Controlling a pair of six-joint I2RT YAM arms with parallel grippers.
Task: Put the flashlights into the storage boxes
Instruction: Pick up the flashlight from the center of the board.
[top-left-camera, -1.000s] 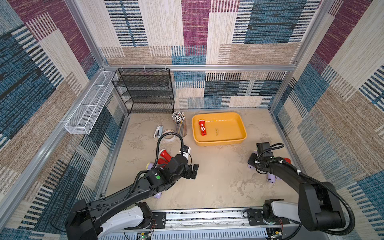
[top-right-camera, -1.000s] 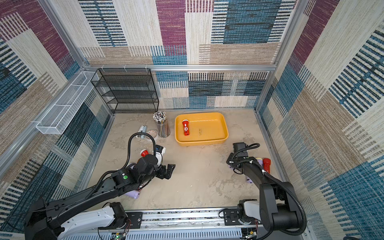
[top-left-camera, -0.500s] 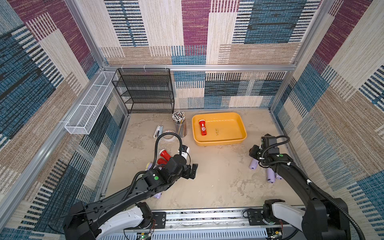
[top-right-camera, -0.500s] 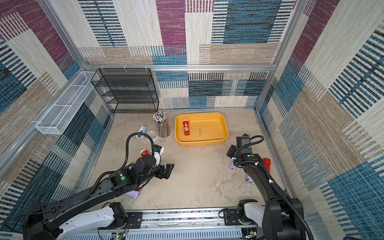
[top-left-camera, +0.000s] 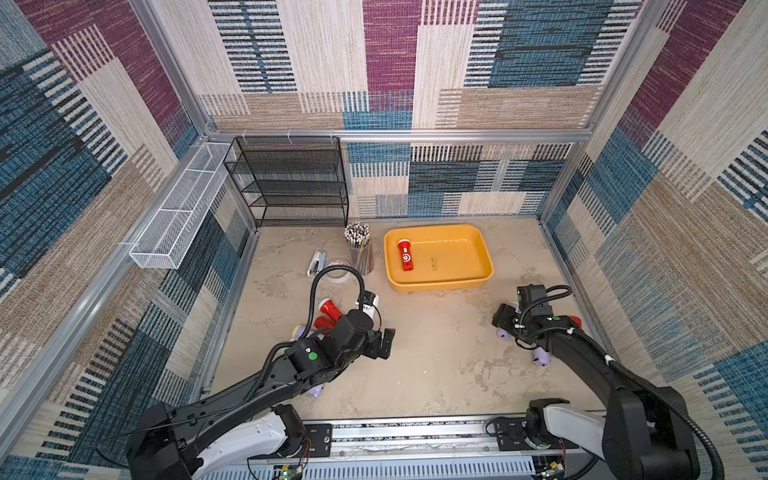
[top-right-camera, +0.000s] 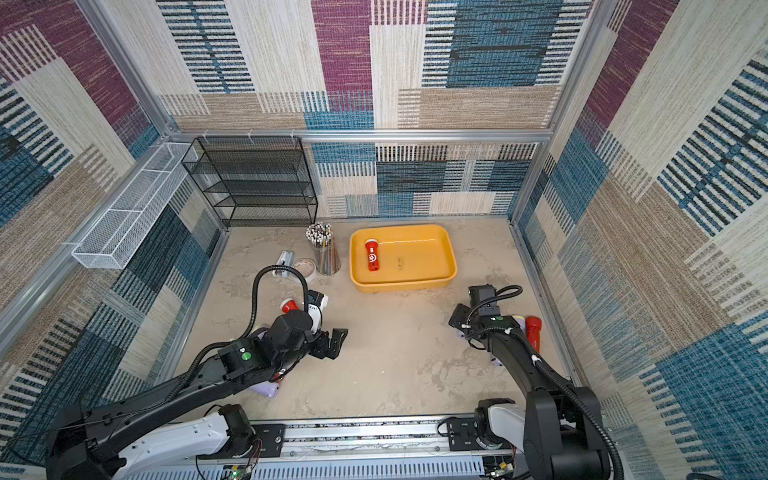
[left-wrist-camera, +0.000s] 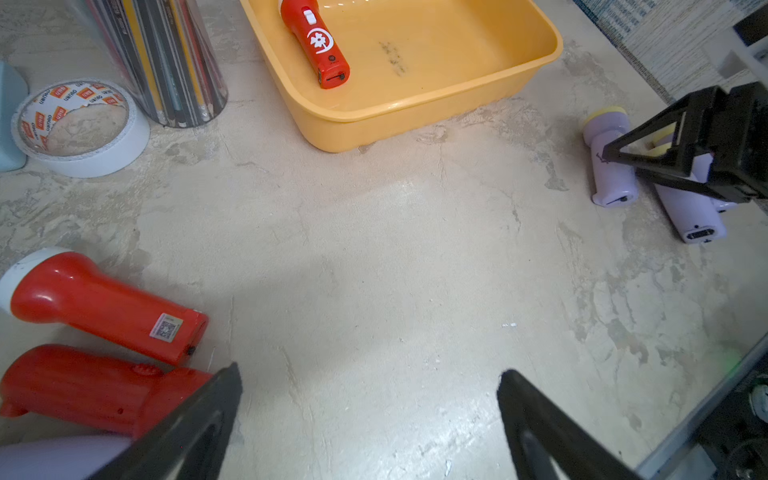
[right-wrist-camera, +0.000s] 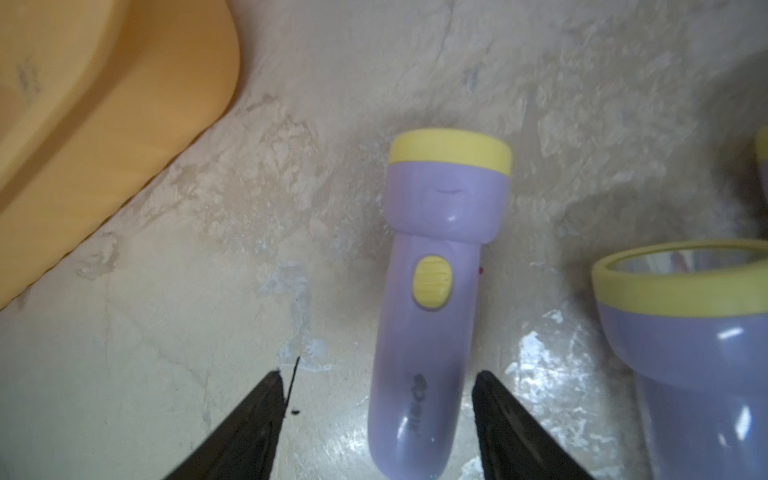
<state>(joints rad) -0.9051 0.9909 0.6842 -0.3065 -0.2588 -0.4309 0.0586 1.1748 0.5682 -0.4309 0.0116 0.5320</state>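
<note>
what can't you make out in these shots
- Both top views: lavender flashlight, mostly hidden under the left arm.
- Right wrist view: second lavender flashlight, cut off by the picture's edge.
- Left wrist view: lower red flashlight, one end behind the left end effector.

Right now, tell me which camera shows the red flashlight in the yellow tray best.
The left wrist view: the red flashlight lies close and sharp in the yellow tray, its white emblem clear. Both top views show it small. The right wrist view shows only the tray's corner.
</note>
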